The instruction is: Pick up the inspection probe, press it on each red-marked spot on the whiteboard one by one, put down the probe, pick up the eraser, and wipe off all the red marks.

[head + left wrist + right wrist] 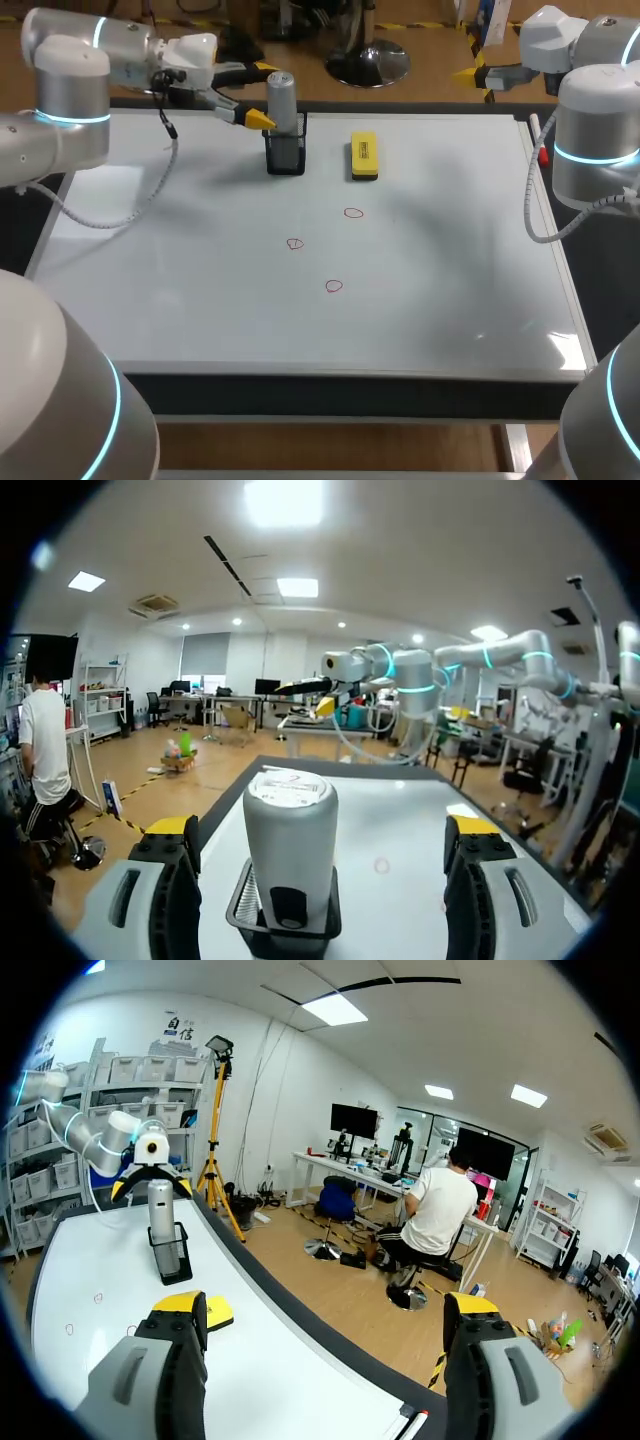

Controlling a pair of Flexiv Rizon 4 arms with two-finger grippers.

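We see a black holder (286, 157) (172, 1252) standing upright toward the far side of the table (330, 393), a little left of its middle; it is boxy, with dark walls we can partly see through. In the left wrist view we make out its rim (240, 912) and upper walls. A white marker (540, 138) (414, 1423) with a red cap lies lengthwise along the right rim of the whiteboard (200, 280), at its far end. The table's dark front edge shows along the near side.

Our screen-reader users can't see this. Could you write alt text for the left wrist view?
A grey inspection probe stands upright in a black holder, between the open fingers of the left gripper, touching neither. The whiteboard stretches beyond, with one faint red mark.
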